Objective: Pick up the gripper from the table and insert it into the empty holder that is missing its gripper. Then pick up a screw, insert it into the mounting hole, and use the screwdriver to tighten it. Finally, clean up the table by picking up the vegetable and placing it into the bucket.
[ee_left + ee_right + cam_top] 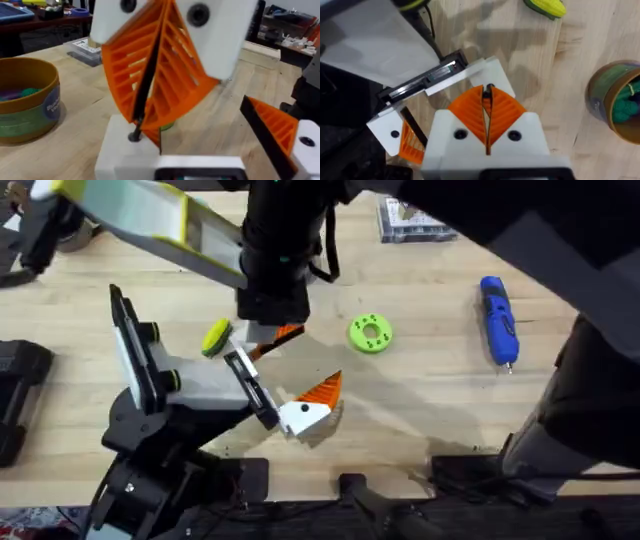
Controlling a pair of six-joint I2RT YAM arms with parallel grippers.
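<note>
Orange ribbed pads of the right end effector are pressed together on a thin dark screw, held upright at centre frame so that, by my reading, it can drop into the mounting hole. Just under it lies the holder, with the gripper already seated at its end, lower centre of the overhead. So the step in hand looks like screw insertion.

The left end effector is apart.

Its wrist camera gives the side view: the screw's length between the pads, and its lower end meeting a white block. The overhead hides that under the dark arm but shows the screwdriver at the right on the worktop, well apart. The right wrist view shows the vegetable and the bucket, apart from each other.
</note>
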